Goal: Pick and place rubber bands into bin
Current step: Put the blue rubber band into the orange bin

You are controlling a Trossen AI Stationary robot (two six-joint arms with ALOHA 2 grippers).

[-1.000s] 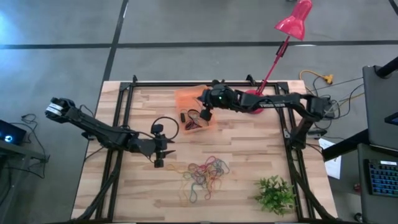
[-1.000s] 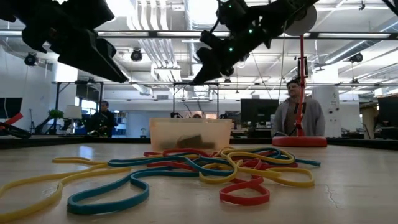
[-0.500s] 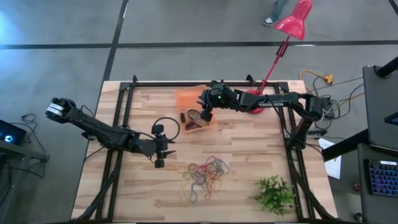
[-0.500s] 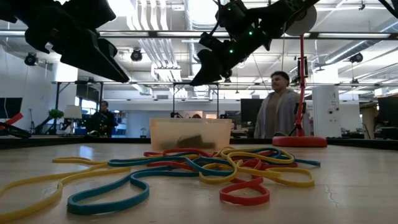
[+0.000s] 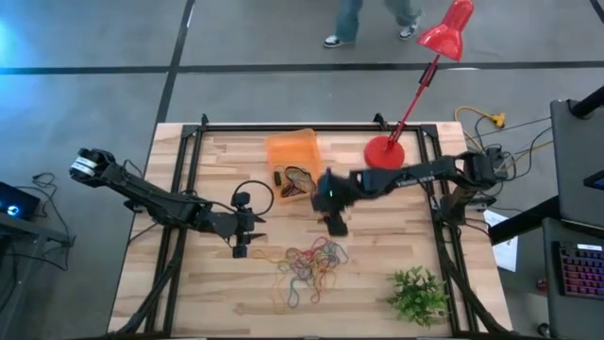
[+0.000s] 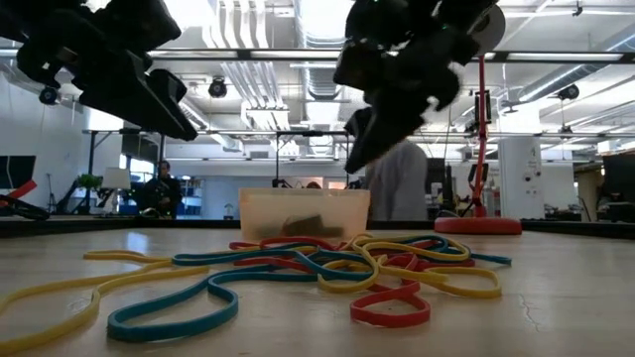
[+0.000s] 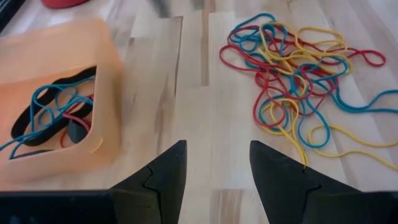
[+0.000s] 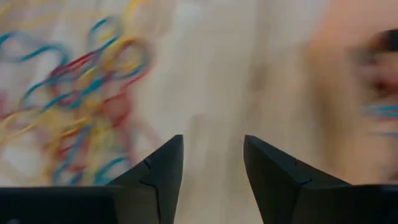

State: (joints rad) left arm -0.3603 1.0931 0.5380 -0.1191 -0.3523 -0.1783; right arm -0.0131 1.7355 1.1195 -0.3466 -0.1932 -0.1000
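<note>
The rubber bands (image 5: 311, 263) lie in a loose tangle of red, yellow and blue loops on the wooden table, near its front; they also show in the low view (image 6: 327, 266). Some bands (image 7: 53, 115) lie inside the orange bin (image 5: 293, 159), which stands on the table farther back. My right gripper (image 5: 334, 221) hovers open between the bin and the pile, nothing between its fingers (image 8: 155, 165). My left gripper (image 5: 243, 238) waits open to the left of the pile, above the table.
A thin black cable loops up from my left gripper, left of the bin. A red lamp base (image 5: 384, 152) stands at the back right, and a small green plant (image 5: 416, 294) at the front right. A person (image 6: 397, 193) stands in the room beyond the table.
My right gripper has swung from above the bin toward the table's near edge and now hangs between the bin and the pile. The bin and the pile have stayed where they were.
</note>
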